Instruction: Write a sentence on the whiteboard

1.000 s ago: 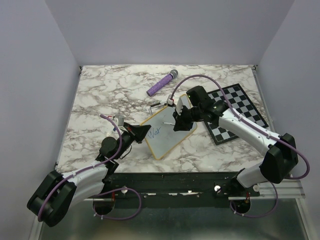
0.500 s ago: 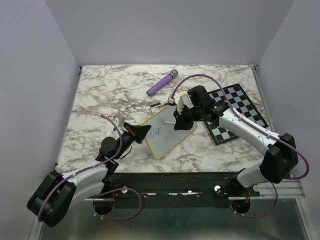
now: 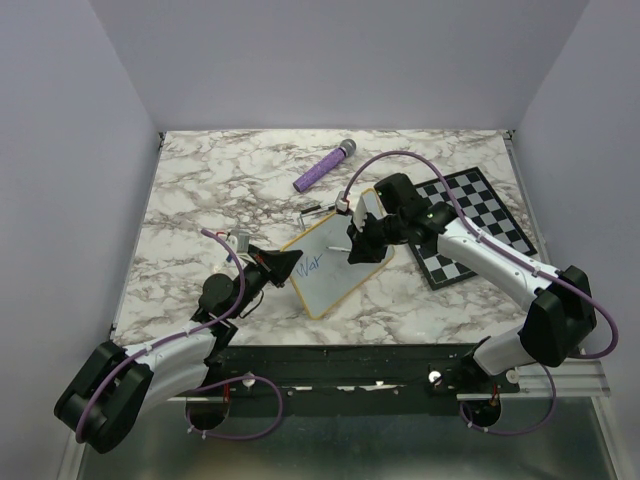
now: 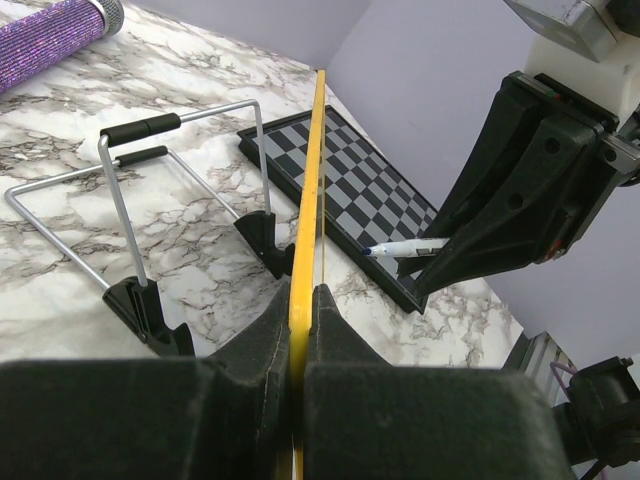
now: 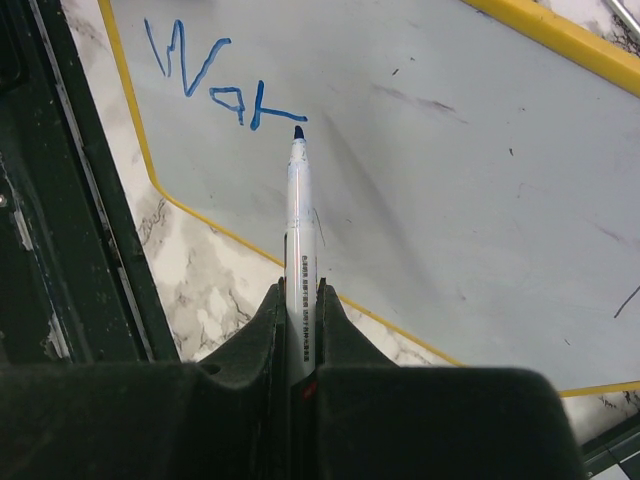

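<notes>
The whiteboard [image 3: 335, 262], white with a yellow frame, stands tilted mid-table. Its edge shows in the left wrist view [image 4: 305, 200] and its face in the right wrist view [image 5: 420, 150]. Blue writing reading "War" [image 5: 215, 80] sits at its left part, also visible in the top view [image 3: 313, 266]. My left gripper [image 3: 292, 262] is shut on the board's left frame edge. My right gripper [image 3: 352, 243] is shut on a white marker [image 5: 298, 230] with a blue tip, held just right of the last letter, at or just off the board.
A purple glittery cylinder [image 3: 323, 167] lies at the back. A black-and-white chessboard [image 3: 475, 225] lies to the right under the right arm. The board's wire stand with black feet [image 4: 140, 200] shows behind it.
The right gripper with the marker has barely moved over the board. The left arm and the board have not moved.
</notes>
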### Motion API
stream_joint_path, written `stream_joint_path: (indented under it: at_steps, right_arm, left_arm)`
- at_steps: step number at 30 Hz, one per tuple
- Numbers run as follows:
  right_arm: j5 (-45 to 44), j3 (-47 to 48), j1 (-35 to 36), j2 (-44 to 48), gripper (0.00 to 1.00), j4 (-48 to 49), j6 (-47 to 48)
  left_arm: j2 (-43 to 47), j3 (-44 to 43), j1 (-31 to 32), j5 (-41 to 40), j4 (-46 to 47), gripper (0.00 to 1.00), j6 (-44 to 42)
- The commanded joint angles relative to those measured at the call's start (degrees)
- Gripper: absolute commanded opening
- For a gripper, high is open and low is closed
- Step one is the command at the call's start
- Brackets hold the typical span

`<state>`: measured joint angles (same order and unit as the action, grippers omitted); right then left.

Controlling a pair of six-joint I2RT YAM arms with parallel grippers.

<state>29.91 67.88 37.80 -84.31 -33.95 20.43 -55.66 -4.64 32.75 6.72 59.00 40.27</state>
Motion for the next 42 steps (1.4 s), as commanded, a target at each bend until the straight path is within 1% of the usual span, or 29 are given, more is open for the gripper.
stream_joint_path:
  at_steps: [1, 42]
  right_arm:
    - [1.29, -0.9, -0.18, 1.26, 0.01, 0.56, 1.2]
    - [1.99, -1.43, -0.18, 1.78, 0.01, 0.91, 2.25]
  left_arm:
    - [0.02, 0.43, 0.21, 1.45, -0.03, 0.0, -2.48]
    - [0.29, 0.6, 0.21, 0.93, 0.24, 0.0, -1.16]
